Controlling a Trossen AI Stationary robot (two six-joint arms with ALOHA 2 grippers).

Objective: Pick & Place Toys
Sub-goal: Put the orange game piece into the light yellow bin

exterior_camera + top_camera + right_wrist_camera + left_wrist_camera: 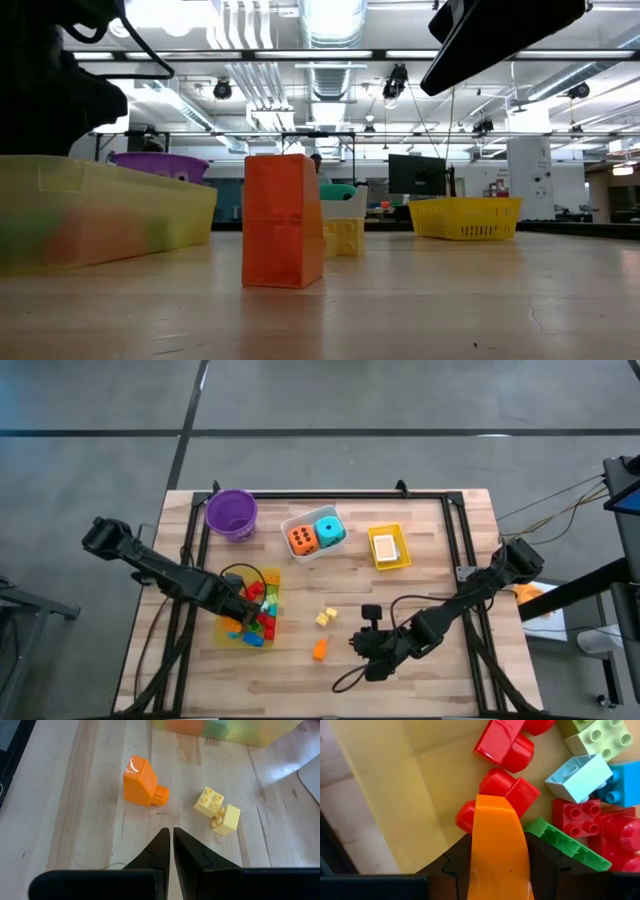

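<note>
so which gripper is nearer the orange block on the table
Right. The right gripper sits shut just beside the orange block, empty. The left gripper is farther off, over the yellow tray, holding another orange piece.

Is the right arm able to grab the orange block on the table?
Probably yes. The right gripper is shut and empty, the orange block lies just ahead on bare wood, nothing between; the yellow blocks sit aside.

floor: grey concrete floor point(400, 400) with dark seams | counter: pale wooden-plank counter point(420, 665) | ceiling: bright fluorescent strip lights point(335, 18), silver ducts point(240, 45) | far: dark monitor screen point(415, 175)
</note>
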